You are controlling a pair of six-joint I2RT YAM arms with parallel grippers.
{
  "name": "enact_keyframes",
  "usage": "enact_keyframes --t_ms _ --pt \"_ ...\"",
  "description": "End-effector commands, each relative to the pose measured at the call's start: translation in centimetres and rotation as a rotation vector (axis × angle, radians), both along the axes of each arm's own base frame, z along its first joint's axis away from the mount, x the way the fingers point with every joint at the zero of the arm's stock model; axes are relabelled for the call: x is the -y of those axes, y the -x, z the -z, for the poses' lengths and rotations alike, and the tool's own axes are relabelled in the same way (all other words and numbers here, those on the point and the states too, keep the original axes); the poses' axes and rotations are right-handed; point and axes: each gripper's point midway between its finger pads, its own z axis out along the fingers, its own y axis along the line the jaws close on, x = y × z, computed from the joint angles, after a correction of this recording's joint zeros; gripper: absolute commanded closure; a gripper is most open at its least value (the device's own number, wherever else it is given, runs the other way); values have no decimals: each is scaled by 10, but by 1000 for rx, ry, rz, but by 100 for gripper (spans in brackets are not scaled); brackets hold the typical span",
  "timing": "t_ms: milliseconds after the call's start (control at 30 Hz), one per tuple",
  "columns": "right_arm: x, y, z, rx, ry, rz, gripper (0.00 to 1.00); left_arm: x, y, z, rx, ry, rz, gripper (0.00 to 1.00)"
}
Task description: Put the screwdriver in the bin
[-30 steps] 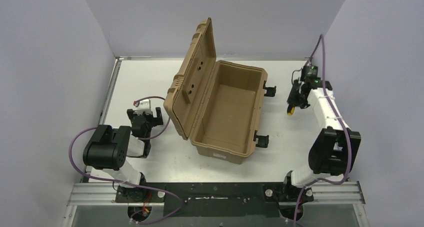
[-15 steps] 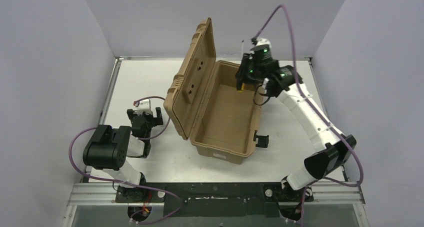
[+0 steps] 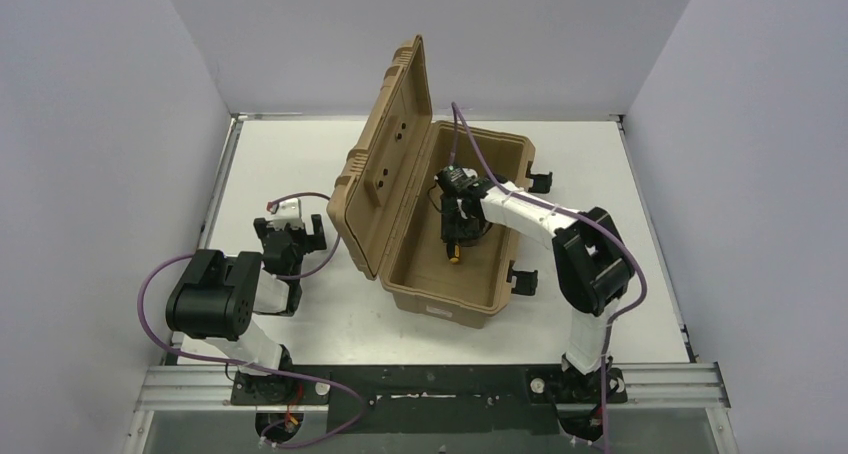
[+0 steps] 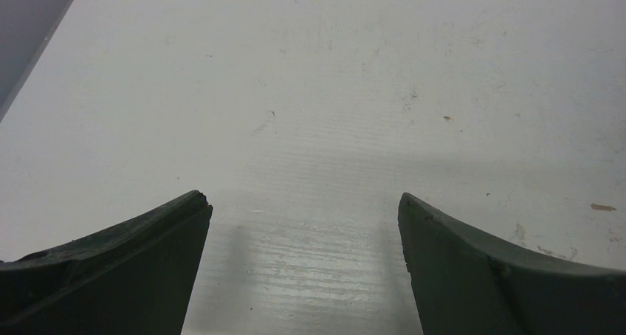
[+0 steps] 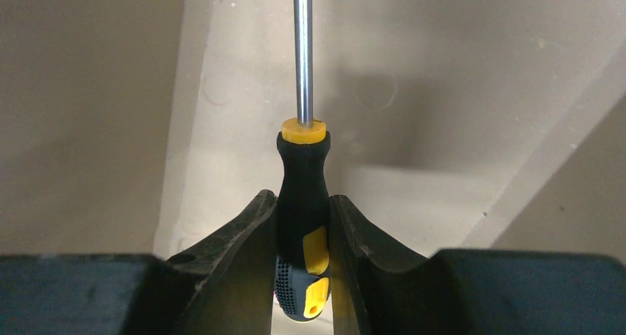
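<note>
Screwdriver (image 5: 303, 195) handle pinched between right fingers (image 5: 240, 246) inside bin (image 3: 440, 302); left fingers (image 4: 133, 261) spread over table (image 4: 332, 91)

top view looks down over whole bench (image 3: 290, 154); left wrist close above it; right wrist inside bin (image 3: 440, 309), shared with top.

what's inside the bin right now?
Inside the bin: the right claw, shut on the screwdriver. Visible floor otherwise bare. The right arm covers part of the floor; tip contact unclear.
</note>
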Motion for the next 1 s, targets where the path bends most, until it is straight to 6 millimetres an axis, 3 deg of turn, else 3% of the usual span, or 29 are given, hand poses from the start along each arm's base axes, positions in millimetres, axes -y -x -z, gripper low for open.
enact_keyframes --t_ms 0,233,333,467,533,700,900,967 --pt "-12 -26 4 67 -63 35 100 1 -12 -22 81 14 3 3" --pt "4 -27 41 19 -21 78 98 1 -12 -22 78 16 3 3" --pt "6 -27 41 19 -23 87 84 1 -12 -22 82 15 4 3" --pt "9 -32 31 46 -10 101 54 1 -12 -23 84 15 6 3" --pt "6 -37 19 64 -31 101 38 1 -13 -23 85 15 7 3" --pt "9 -57 -35 176 -37 111 22 1 -13 -23 85 15 7 3" --pt "15 -82 -132 427 -59 64 1 1 -12 -23 83 15 7 3" --pt "26 -86 -172 548 -45 50 0 1 -12 -22 82 15 6 3"
